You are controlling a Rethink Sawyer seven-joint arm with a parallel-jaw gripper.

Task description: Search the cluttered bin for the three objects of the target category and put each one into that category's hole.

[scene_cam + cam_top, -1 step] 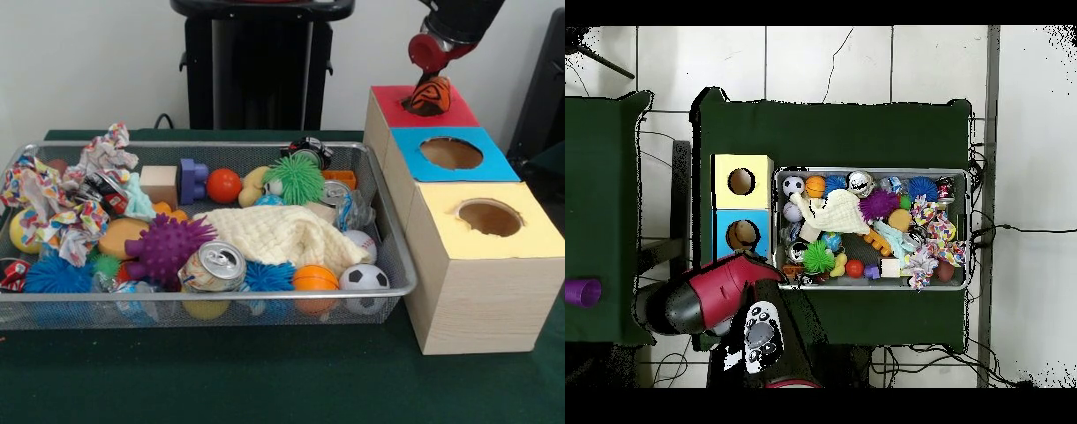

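An orange and black striped thing (432,94) sits in the round hole of the red box top (424,106), right under the arm's gripper (430,81). The gripper is still gripping it. Next to the red box is the blue box top (452,155) with its own hole, then the yellow box top (487,221).

Beside the boxes is the wire bin (388,231), full of stuff. A soccer ball (364,277), an orange ball (314,277), a drink can (214,266), a purple spiky ball (168,246), a green stringy ball (294,179) and a cream cloth (282,235) lie in it.
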